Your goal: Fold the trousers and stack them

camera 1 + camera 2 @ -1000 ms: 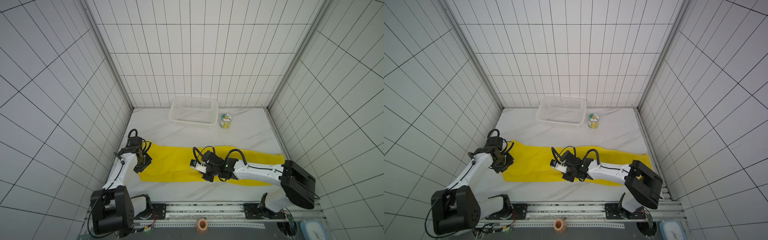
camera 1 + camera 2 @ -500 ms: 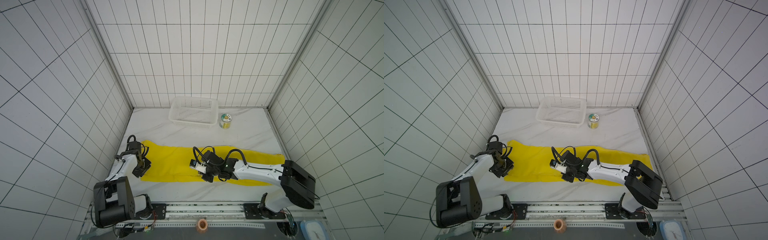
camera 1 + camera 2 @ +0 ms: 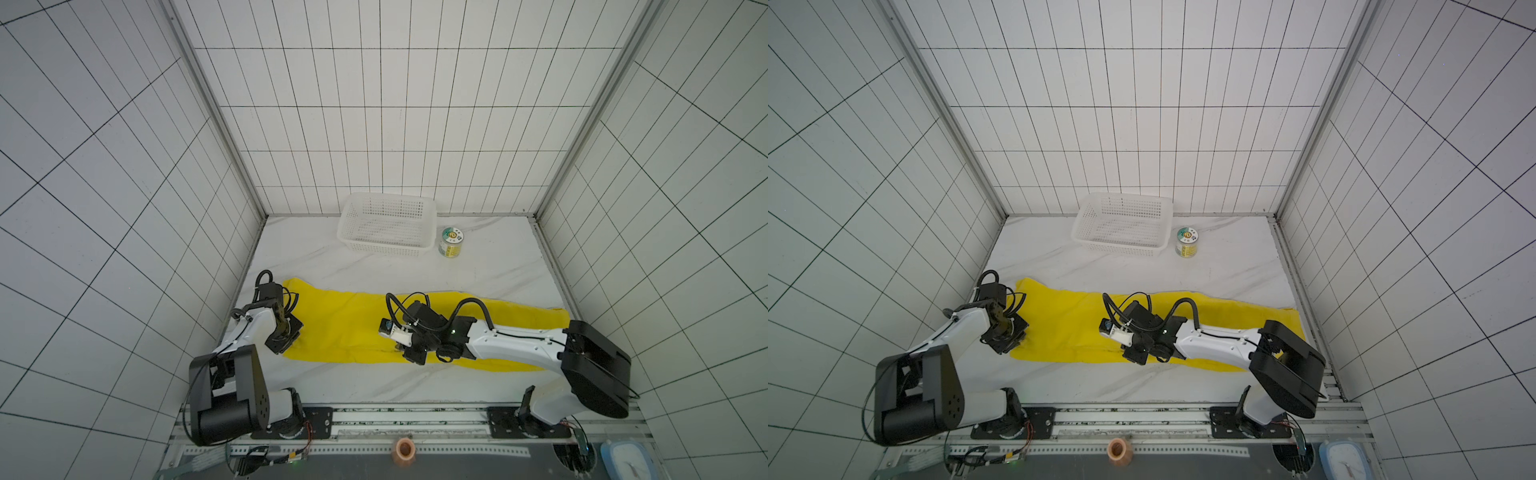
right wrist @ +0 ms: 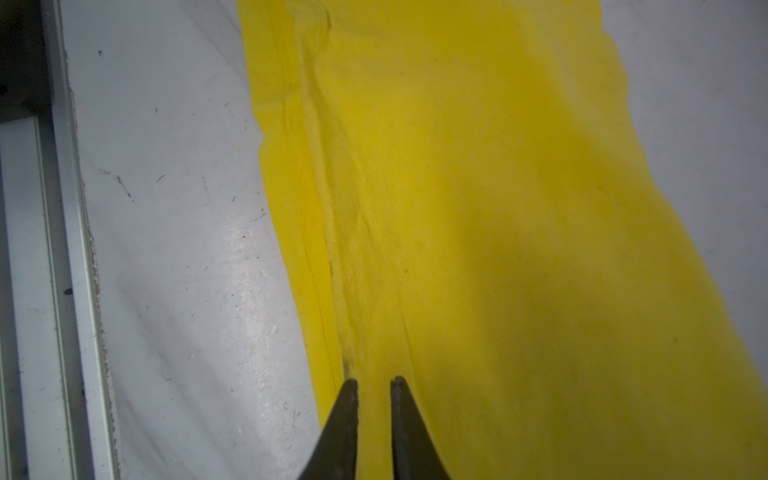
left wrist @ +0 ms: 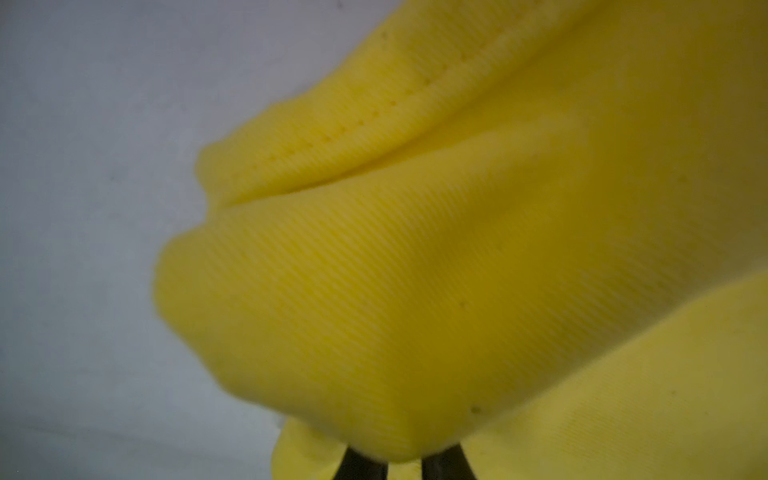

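Yellow twill fills my left wrist view: my left gripper (image 5: pixel 403 465) is clamped on a bunched corner of the trousers (image 3: pixel 345 328), and the cloth folds over my dark fingertips (image 5: pixel 361 467). In both top views that corner is the near left one, close to the left wall.

My right gripper (image 4: pixel 374 386) sits low over the near long edge, about midway along the trousers. Its tips stand slightly apart, with flat cloth showing between them beside a stitched seam.

The trousers lie stretched across the white marble table (image 3: pixel 374 382), the far end almost at the right table edge. A bare strip runs between their near edge and the front rail. Beyond them the table is bare up to the white perforated basket (image 3: pixel 1084 216) and the small tin (image 3: pixel 1187 242) just beside it.
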Robot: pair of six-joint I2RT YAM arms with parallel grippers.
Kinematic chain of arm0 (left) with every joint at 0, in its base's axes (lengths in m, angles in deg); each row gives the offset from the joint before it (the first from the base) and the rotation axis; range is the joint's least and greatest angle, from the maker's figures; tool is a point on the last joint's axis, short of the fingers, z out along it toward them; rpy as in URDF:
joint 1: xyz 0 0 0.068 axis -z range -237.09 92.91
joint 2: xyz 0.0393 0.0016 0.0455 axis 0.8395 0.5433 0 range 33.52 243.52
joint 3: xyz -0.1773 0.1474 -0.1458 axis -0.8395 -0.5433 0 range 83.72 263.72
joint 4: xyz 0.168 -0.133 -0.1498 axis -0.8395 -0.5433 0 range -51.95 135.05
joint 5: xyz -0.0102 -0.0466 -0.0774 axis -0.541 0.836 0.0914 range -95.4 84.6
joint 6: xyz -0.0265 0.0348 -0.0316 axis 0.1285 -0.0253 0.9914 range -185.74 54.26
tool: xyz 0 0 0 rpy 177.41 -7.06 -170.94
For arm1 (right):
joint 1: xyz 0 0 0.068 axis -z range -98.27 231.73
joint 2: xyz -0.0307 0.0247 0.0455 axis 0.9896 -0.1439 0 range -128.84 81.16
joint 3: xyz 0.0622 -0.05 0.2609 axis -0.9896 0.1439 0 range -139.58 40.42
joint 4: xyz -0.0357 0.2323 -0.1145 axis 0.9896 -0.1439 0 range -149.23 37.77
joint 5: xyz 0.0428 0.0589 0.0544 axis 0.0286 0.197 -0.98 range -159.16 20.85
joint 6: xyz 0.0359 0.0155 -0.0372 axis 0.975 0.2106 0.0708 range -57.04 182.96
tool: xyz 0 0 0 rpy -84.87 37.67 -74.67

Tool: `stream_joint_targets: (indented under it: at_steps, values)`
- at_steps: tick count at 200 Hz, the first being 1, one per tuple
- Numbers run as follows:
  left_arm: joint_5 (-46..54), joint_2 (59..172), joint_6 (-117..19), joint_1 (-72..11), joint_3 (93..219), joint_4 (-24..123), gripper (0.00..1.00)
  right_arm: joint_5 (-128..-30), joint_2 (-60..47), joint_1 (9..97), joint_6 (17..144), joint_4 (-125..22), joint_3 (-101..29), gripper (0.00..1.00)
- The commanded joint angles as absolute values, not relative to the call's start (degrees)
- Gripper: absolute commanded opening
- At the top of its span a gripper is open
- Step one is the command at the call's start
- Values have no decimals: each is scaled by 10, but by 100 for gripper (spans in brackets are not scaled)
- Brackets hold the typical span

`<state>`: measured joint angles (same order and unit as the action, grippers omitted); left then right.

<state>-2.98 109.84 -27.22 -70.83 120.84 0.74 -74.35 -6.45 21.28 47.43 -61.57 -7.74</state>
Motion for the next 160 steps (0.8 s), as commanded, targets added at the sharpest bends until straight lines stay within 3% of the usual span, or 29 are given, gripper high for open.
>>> stream_joint_targets:
  at_steps: [1, 7, 160]
  values:
    - [-47, 1100, -282, -711, 1219, 13, 3, -746, -81, 207, 452, -617, -124, 24]
    - [-47, 1100, -285, -711, 1222, 11, 0, -747, -84, 207, 452, -614, -127, 25]
    - [-73, 1018, -312, -694, 1329, -180, 0, -746, -150, 203, 451, -596, -154, 34]
